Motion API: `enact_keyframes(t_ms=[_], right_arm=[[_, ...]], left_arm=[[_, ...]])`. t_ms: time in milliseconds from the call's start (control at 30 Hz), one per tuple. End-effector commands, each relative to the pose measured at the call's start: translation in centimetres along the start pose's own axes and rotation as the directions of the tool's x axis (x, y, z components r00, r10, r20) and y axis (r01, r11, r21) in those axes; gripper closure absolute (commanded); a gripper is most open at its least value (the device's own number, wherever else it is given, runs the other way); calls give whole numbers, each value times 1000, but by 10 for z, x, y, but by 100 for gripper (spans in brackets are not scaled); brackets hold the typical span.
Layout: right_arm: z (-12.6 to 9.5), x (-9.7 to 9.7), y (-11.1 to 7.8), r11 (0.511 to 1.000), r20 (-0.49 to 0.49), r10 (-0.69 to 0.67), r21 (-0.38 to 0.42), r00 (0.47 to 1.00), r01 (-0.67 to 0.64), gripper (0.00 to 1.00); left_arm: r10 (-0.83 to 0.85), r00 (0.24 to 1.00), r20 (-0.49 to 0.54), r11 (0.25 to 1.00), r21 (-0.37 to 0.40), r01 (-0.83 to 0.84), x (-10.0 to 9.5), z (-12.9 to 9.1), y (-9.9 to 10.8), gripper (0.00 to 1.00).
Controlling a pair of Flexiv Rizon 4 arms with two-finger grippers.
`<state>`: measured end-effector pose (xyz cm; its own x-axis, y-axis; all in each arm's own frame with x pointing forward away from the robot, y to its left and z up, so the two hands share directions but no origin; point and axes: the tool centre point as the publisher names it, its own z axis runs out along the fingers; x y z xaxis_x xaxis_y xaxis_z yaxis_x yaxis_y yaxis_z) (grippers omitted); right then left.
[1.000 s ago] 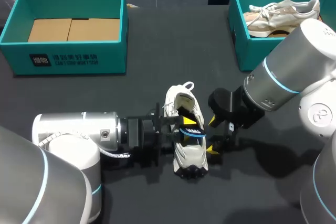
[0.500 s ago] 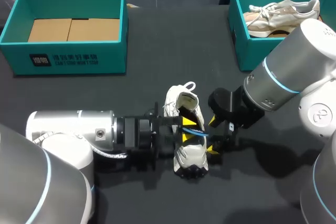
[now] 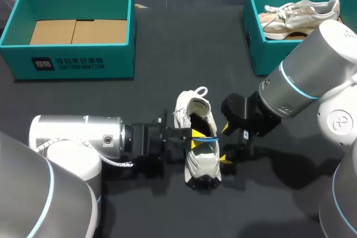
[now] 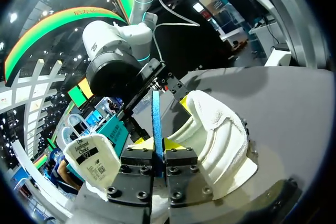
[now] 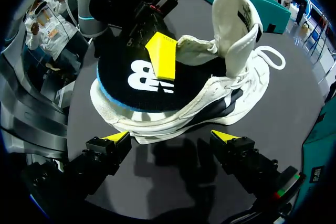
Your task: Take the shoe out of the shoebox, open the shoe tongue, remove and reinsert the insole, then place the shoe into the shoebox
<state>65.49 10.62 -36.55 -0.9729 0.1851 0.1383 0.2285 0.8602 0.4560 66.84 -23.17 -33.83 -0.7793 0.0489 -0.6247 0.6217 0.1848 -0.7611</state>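
Shoe (image 3: 199,143) is sitting out on the table (image 3: 184,54), near the front middle. It's well apart from the empty box (image 3: 83,62) and the other box (image 3: 254,37) up at the far corners, so there's plenty of bare tabletop around it. The left gripper (image 3: 196,138) is pinched tight on the insole (image 3: 205,139), which pokes out past the shoe's rim. The right gripper (image 3: 225,144) is just beside the shoe's other side with its fingers spread wide and nothing between them. The tongue (image 5: 233,17) is standing up.

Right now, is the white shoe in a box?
No, the white shoe lies on the table, well clear of the left box and the right box.
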Motion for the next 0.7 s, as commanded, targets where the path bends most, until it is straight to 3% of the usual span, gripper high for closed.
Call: enact_keyframes(t_ms=[33, 133, 300, 367, 467, 600, 700], right_arm=[[1, 1, 0, 1000, 3, 1, 1, 1000, -1, 0], [1, 1, 0, 1000, 3, 1, 1, 1000, -1, 0], [1, 1, 0, 1000, 3, 1, 1, 1000, -1, 0], [1, 1, 0, 1000, 3, 1, 1, 1000, -1, 0], [1, 1, 0, 1000, 3, 1, 1, 1000, -1, 0], [1, 1, 0, 1000, 3, 1, 1, 1000, -1, 0], [1, 1, 0, 1000, 3, 1, 1, 1000, -1, 0]], left_arm=[[-6, 1000, 7, 1000, -24, 6, -3, 8, 14, 100], [-15, 1000, 11, 999, -30, 16, -4, 6, 17, 100], [-10, 1000, 3, 1000, -4, 10, -4, 1, 3, 100], [0, 1000, -1, 1000, 7, 0, -4, 1, -3, 77], [12, 1000, -15, 999, 31, -12, -4, 0, -14, 63], [33, 999, -29, 998, 46, -32, -2, 1, -25, 60], [53, 998, -30, 997, 55, -51, -2, 2, -32, 65]])
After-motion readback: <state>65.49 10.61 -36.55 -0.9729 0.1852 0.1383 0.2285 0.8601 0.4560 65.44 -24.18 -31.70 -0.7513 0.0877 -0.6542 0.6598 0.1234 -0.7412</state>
